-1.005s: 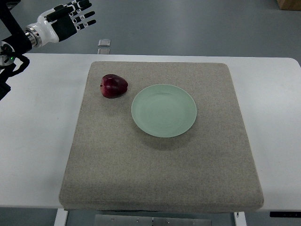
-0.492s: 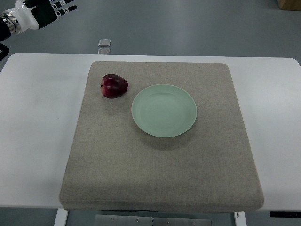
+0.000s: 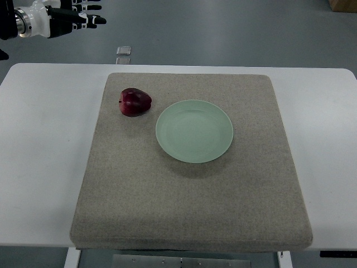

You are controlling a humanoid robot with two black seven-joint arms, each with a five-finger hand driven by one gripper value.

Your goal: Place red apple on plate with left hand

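We see 1 dark red apple [image 3: 135, 102], glossy and rounded, lying on a coarse grey felt mat [image 3: 189, 206] just left of a smooth, pale green round plate [image 3: 194, 131], not touching it. The mat covers a white table [image 3: 39, 156]. Our left hand [image 3: 67, 22] hangs at the top-left corner, fingers extended, holding nothing.

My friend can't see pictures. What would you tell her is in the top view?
A red apple sits on a grey mat just left of an empty pale green plate, not touching it. The mat lies on a white table. The robot's left hand, fingers stretched out and holding nothing, is in the top left corner, beyond the table.
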